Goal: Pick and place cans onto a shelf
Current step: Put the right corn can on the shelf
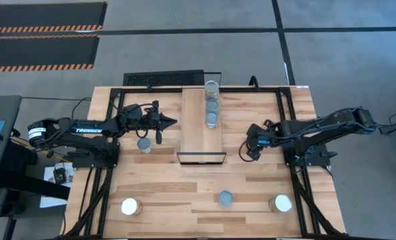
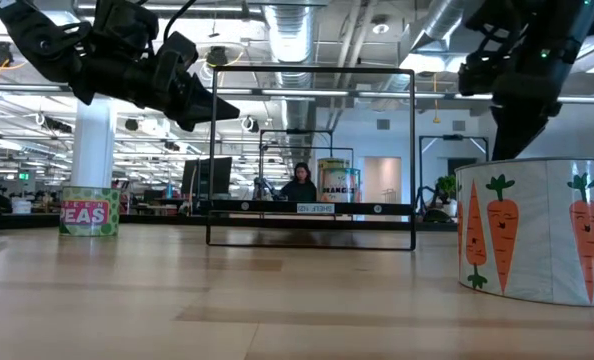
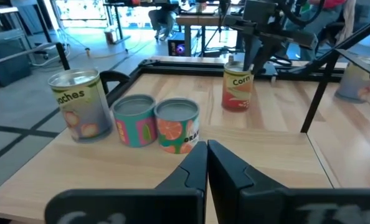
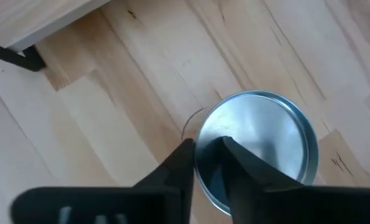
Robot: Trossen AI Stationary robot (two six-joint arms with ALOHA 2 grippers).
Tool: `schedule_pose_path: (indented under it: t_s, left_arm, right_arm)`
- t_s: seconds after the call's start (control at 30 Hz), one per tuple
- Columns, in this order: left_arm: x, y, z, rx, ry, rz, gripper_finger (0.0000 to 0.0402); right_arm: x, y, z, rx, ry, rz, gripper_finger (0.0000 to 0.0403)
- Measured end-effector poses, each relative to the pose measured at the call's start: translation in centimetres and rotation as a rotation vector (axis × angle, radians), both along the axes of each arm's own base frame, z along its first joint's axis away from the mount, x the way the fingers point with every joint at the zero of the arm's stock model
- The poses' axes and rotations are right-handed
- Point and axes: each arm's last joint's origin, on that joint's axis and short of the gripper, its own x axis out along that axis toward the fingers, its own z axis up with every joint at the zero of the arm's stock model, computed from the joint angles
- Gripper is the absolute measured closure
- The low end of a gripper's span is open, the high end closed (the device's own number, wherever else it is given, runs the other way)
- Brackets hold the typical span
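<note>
The pale wood shelf [image 1: 202, 133] lies at the table's middle, its black frame [image 1: 201, 158] at the near end. Three cans stand in a row on its far end [image 1: 212, 105]; the left wrist view shows them as a peaches can [image 3: 79, 104], a teal can [image 3: 135, 121] and an orange can [image 3: 177, 126]. My left gripper [image 1: 173, 122] is shut and empty, level, just left of the shelf. My right gripper [image 1: 251, 152] points down over a corn can [image 3: 237, 88] right of the shelf, its fingers a narrow gap apart above the can's metal top [image 4: 260, 146]. My right gripper stands over the near rim of the corn can's top [image 4: 210, 134], pointing down; I cannot tell whether its fingertips touch the can. The can stands upright on the table.
A peas can [image 1: 144, 144] stands on the table beside my left arm. Three more cans stand along the near edge: a white-topped one [image 1: 130, 207], a grey-topped one [image 1: 225, 198] and a white-topped one [image 1: 280, 203]. A black frame runs around the table's edges.
</note>
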Motion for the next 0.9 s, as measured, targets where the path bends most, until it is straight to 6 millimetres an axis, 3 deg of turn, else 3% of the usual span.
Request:
schedule_pose_path:
  t_s: [0.13,0.3,0.5,0.9]
  left_arm:
    - [0.0,0.0,0.0,0.003,0.001,0.000,0.0401]
    - [0.0,0.0,0.0,0.003,0.001,0.000,0.0401]
    - [0.0,0.0,0.0,0.003,0.001,0.000,0.0401]
    - [0.0,0.0,-0.1,-0.001,0.011,0.000,0.0401]
  right_arm:
    - [0.4,0.1,1.2,0.010,-0.008,0.046,0.0355]
    - [1.6,0.1,4.2,-0.012,-0.080,0.095,0.0395]
    - [4.0,-0.5,7.2,-0.052,-0.142,0.127,0.0386]
    - [12.2,-1.8,8.1,-0.134,-0.088,0.254,0.0393]
